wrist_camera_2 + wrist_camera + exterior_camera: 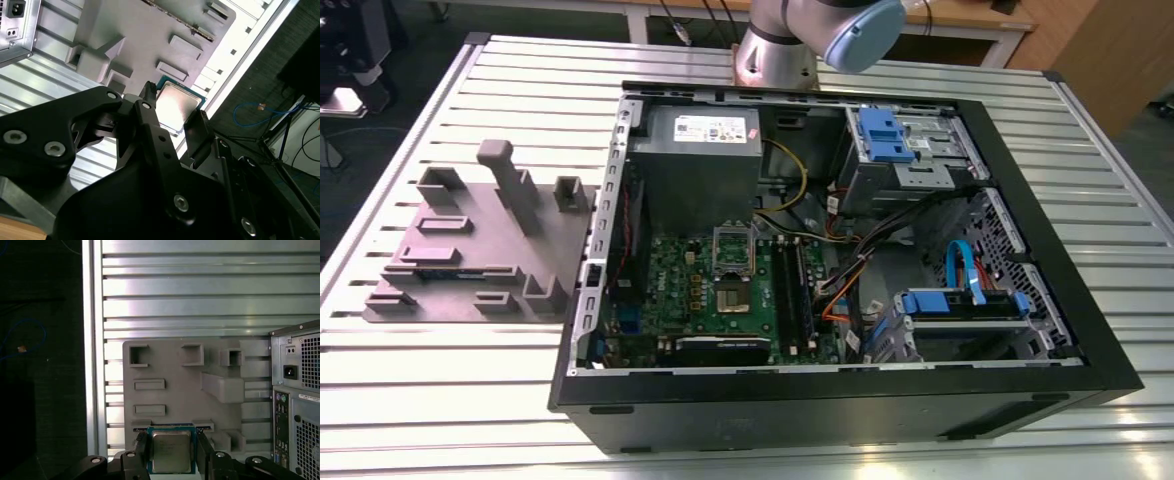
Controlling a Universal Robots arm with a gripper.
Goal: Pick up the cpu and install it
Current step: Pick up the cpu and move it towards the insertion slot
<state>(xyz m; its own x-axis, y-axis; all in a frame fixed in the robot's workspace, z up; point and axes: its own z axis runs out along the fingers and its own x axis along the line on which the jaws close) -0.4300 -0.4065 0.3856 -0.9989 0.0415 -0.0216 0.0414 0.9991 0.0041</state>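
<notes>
In both wrist views the cpu (171,451) (181,101), a small square chip with a silvery top and a thin blue-green rim, sits between the black fingers (142,450) of my gripper (171,454) (175,112). The gripper is shut on its two opposite edges. The chip hangs well above the grey moulded fixture (170,375) (135,35) on the slatted table. In the exterior view the same fixture (480,250) lies at the exterior view's left of the open computer case (854,390). Inside the case the green motherboard (680,280) carries a square socket (731,290). The arm (814,40) rises behind the case.
Inside the case are a big grey power supply box (698,135), long black memory slots (794,290), blue drive brackets (967,300) and loose cables (854,270). The case's rear panel (297,390) stands beside the fixture. The aluminium table's edge (92,340) drops to a dark floor.
</notes>
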